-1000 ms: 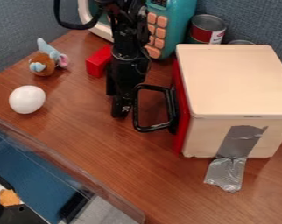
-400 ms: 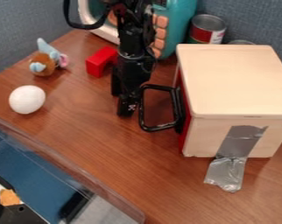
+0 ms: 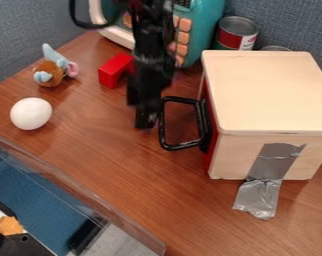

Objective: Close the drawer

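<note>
Drawer: red front (image 3: 210, 156) on L side (in view) of lt. wood box (image 3: 270, 92), R half of view. Front sits up close against box; can't tell if fully flush. Blk D-shaped handle (image 3: 182, 146) sticks out L from it.

Arm comes in from top edge, approx. center, w/ blk cable loop (image 3: 77, 17) at upper L. Gripper (image 3: 143, 116) hangs pointing down, low over brown wood table (image 3: 117, 165), just L of handle; contact w/ handle unclear. EE state: released; nothing seen held.

Bkgd: teal toy microwave (image 3: 209, 25) w/ peach btns behind arm; can w/ red/wht label (image 3: 237, 36) behind box, 2nd can top (image 3: 276, 48) to its R, partly hidden. Red block (image 3: 111, 71) L of arm. Brn/lt. blue plush toy (image 3: 50, 73) far L, wht ball (image 3: 31, 114) below it in view.

Silver duct tape (image 3: 274, 160) runs down box's near side onto table, crinkled at end. Lower L: clear plastic edge (image 3: 90, 197) over blue area. Blue-gray partition (image 3: 23, 35) at back.
</note>
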You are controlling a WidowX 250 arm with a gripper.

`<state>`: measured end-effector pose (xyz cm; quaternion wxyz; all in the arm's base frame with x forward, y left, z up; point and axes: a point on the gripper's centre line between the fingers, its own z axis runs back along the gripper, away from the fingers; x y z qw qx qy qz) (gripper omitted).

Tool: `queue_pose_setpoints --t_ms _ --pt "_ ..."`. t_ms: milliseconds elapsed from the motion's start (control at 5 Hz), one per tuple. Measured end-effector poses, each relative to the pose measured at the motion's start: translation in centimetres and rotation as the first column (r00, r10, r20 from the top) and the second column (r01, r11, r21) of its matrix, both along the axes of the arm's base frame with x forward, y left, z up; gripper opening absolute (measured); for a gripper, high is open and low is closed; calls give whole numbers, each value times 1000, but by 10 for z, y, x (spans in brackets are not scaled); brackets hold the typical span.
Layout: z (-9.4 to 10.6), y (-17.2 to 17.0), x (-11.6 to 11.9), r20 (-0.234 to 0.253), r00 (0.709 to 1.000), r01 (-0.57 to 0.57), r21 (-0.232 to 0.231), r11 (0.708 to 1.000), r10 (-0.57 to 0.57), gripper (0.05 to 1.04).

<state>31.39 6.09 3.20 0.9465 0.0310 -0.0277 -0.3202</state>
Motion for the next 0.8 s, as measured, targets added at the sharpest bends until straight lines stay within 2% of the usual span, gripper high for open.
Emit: queue_pose_setpoints --t_ms 200,400,600,800 --pt "45 28 -16 49 997 -59 -54 997 62 999" --pt "81 40 -42 50 995 -77 -126 989 84 999" --pt "102 51 -65 66 994 -80 -127 989 89 999" --pt "109 44 -91 72 996 -40 -106 994 48 999"
